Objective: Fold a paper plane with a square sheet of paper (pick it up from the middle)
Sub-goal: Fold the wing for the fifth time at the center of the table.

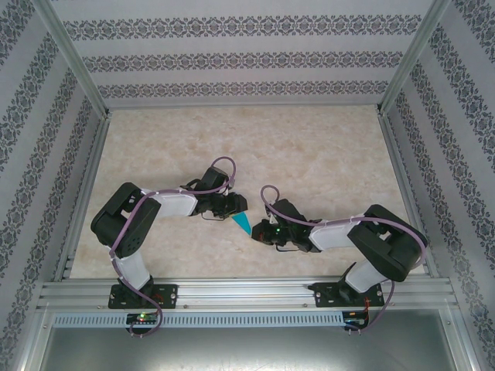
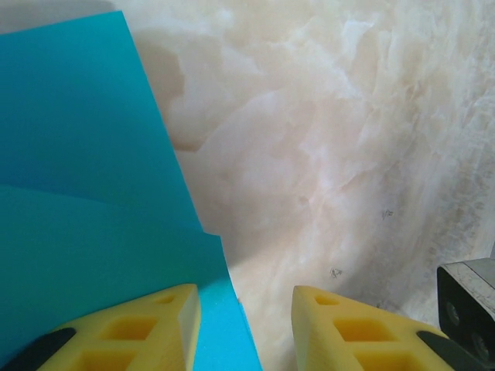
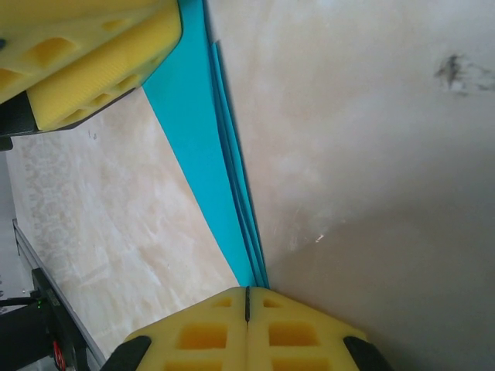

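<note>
From right wrist, right pincer (image 3: 247, 294) pinching layered paper (image 3: 197, 131), from left wrist, left pincer (image 2: 246, 297) spread

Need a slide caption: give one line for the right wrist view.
Right gripper, jaws shut, pinches the layered edge of the folded teal paper against the marbled table.

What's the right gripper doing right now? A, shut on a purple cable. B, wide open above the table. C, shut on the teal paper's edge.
C: the right gripper is closed with no gap, and the teal paper tapers straight into its tips.
</note>
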